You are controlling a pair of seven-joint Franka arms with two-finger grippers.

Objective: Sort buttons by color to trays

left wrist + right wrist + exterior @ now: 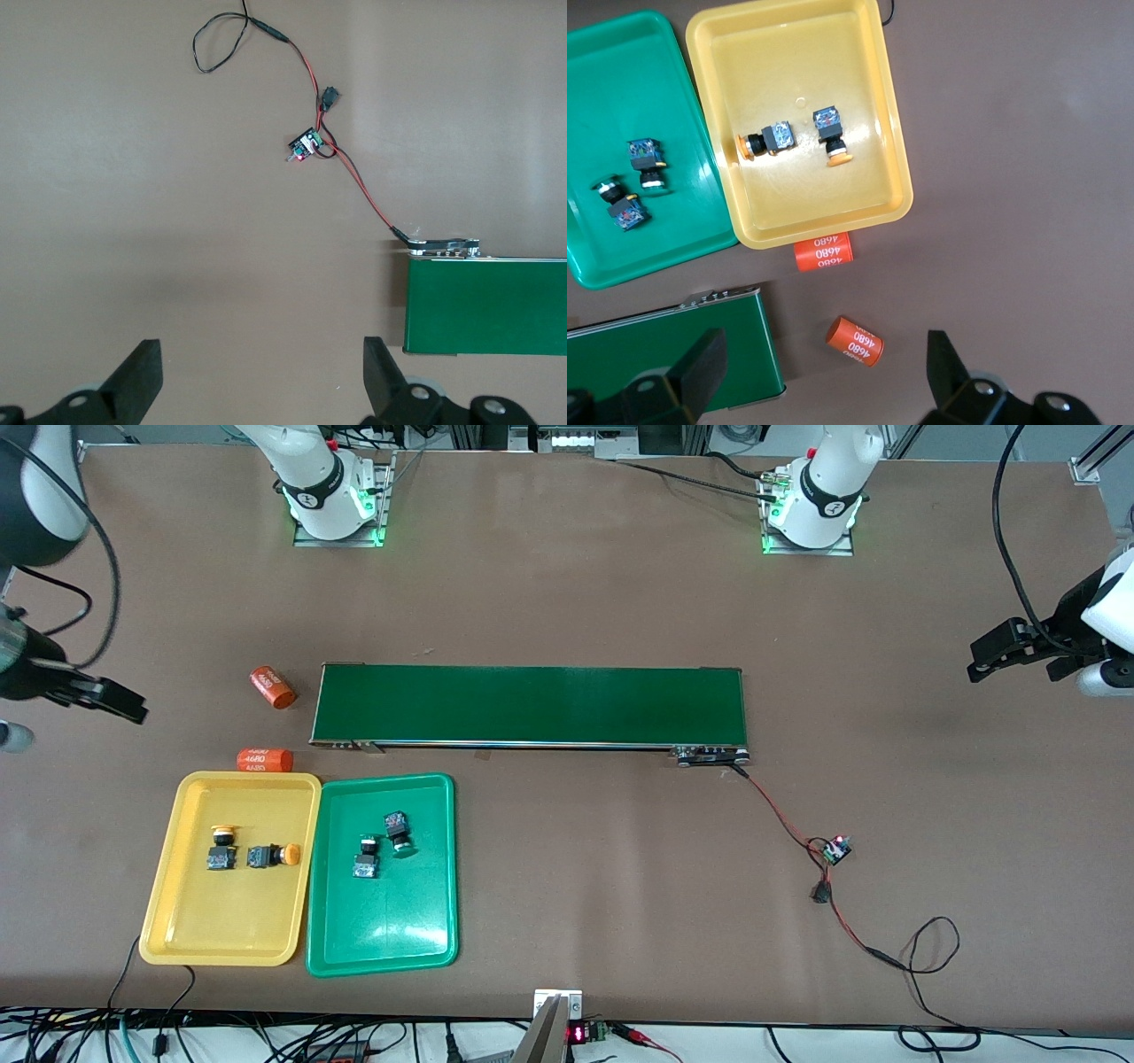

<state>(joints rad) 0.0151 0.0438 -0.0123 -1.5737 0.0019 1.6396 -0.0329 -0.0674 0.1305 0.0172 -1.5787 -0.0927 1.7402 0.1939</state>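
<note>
Both my grippers hang with fingers spread wide and nothing between them: the right gripper (pixel 111 700) over bare table at the right arm's end, the left gripper (pixel 1010 651) over bare table at the left arm's end.

Two yellow-capped push-button switches (pixel 223 849) (pixel 270 856) lie side by side in the flat yellow plastic tray (pixel 177 921). Two green-capped push-button switches (pixel 366 857) (pixel 398 829) lie close together in the matching green plastic tray (pixel 425 948), which touches the yellow tray at its three o'clock.

At the yellow tray's twelve o'clock an orange cylinder with white print (pixel 265 760) lies just off the rim, with a second orange cylinder (pixel 272 687) farther from the front camera. A long dark-green conveyor belt (pixel 532 704) stretches at the green tray's one o'clock, its red-and-black wiring (pixel 780 819) running to a small circuit board (pixel 835 849).
</note>
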